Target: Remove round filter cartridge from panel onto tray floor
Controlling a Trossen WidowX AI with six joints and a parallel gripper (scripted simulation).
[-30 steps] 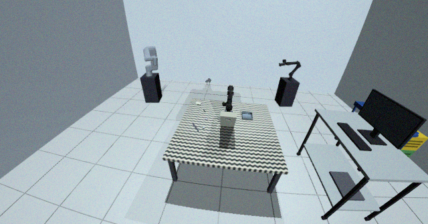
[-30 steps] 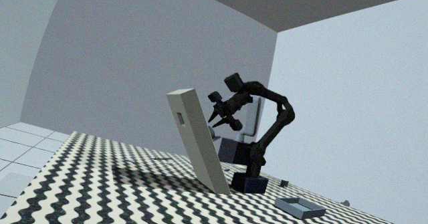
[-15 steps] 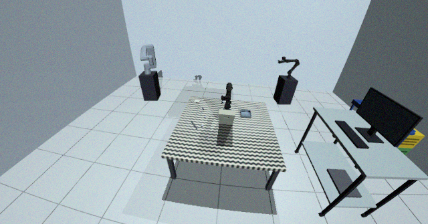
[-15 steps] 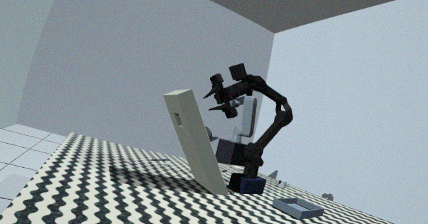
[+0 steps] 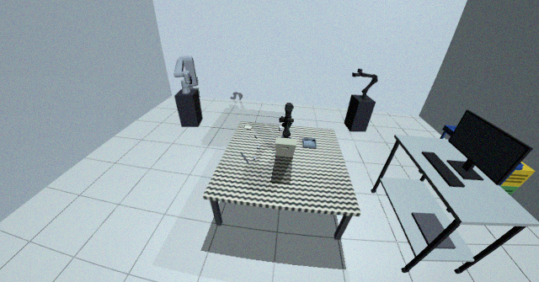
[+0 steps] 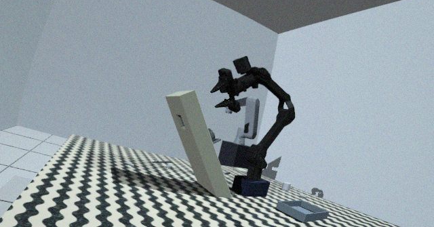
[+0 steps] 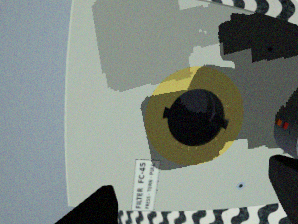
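The pale service panel [image 5: 285, 149] [image 6: 200, 146] [image 7: 100, 140] leans upright in front of the arm. Its yellow ring [image 7: 157, 142] surrounds an empty black socket [image 7: 195, 120] with two side notches. The dark round cartridge [image 7: 286, 137] [image 6: 211, 133] is out of the socket, lower along the panel face; it is cut by the wrist view's right edge, and what bears it is unclear. My gripper [image 6: 214, 99] [image 7: 194, 179] is open and empty, off the panel face, above the cartridge. The blue-grey tray [image 5: 309, 147] [image 6: 310, 217] holds nothing that I can see.
The striped table [image 5: 320, 181] [image 6: 85, 193] also bears a small white cylinder [image 6: 286, 186] and a thin rod [image 5: 244, 157]. The tray is beside the arm base [image 6: 254, 188]. A desk with a monitor [image 5: 488, 145] and two other robots on pedestals stand off the table.
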